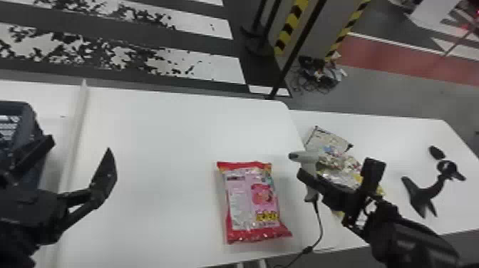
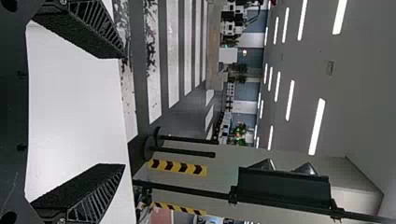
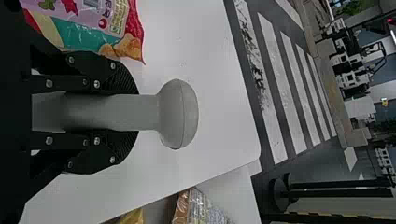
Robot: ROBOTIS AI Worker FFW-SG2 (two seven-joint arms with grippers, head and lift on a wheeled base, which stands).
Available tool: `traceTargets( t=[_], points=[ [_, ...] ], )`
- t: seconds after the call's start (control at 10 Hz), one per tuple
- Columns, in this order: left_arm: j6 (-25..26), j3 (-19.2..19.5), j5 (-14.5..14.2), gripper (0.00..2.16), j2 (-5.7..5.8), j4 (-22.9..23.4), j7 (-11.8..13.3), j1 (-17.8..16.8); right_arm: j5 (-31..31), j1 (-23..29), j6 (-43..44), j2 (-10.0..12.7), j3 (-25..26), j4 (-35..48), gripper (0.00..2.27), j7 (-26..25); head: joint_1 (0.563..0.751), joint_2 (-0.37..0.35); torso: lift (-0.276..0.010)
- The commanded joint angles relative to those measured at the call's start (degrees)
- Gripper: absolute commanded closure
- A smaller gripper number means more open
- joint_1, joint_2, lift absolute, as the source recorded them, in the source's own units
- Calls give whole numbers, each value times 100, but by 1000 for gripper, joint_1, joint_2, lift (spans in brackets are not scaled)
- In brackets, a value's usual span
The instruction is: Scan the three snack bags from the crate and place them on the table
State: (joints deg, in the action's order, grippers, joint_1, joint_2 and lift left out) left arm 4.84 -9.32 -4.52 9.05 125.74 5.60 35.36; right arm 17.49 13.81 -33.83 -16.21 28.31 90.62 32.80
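"While the right gripper [image 1: 307, 177] has the scanner [image 1: 309, 156], what's the left gripper [image 1: 81, 145] doing?"

"Empty. Fingers wide apart, nothing between them. Hangs at the left side of the main table [image 1: 160, 142], next to the blue-grey crate [image 1: 25, 110]."

"And the right grip?"

"Closed on the scanner's handle, a finger on each side of it. Wrist view shows the scanner head sticking out past the fingertips. In the head view its nose points left, near the table's right edge. Cord [image 1: 320, 228] hangs off the handle and runs to the near edge."

"Where's the snack bag?"

"Pink one with red ends [image 1: 253, 203]: lying flat on the main table, between the two grippers, closer to the right. Neither gripper has hold of it. Near end sits a bit short of the table edge."

"Others?"

"More packs [image 1: 344, 162] on the side table [image 1: 385, 132], past the scanner, overlapping and partly behind the right gripper. Can't count them reliably. Crate contents: can't make them out."

"Anything else over there?"

"Black stand [image 1: 424, 194] on the side table, to the right of the packs. Small dark oval piece [image 1: 436, 152] just beside it."
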Motion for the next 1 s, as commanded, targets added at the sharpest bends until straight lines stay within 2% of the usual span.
traceTargets(
  t=[0.0, 0.2, 0.5, 0.9],
  points=[
    [4, -44, -5, 33, 0, -15, 3, -38, 96, 360, -392, 215, 149, 764, 2250, -54, 695, -350, -62],
    [4, -70, -5, 33, 9, -6, 20, -55, 272, 852, -726, 382, 219, 1599, 2250, -177, 695, -350, -62],
    [4, -96, -14, 33, 44, 3, -15, -82, 466, 1353, -1201, 478, 263, 2355, 2250, -186, 695, -350, -62],
    [4, -105, -23, 33, 62, 3, -164, -82, 527, 1599, -1060, 628, 17, 2425, 2250, -124, 695, -350, -62]
  ],
)
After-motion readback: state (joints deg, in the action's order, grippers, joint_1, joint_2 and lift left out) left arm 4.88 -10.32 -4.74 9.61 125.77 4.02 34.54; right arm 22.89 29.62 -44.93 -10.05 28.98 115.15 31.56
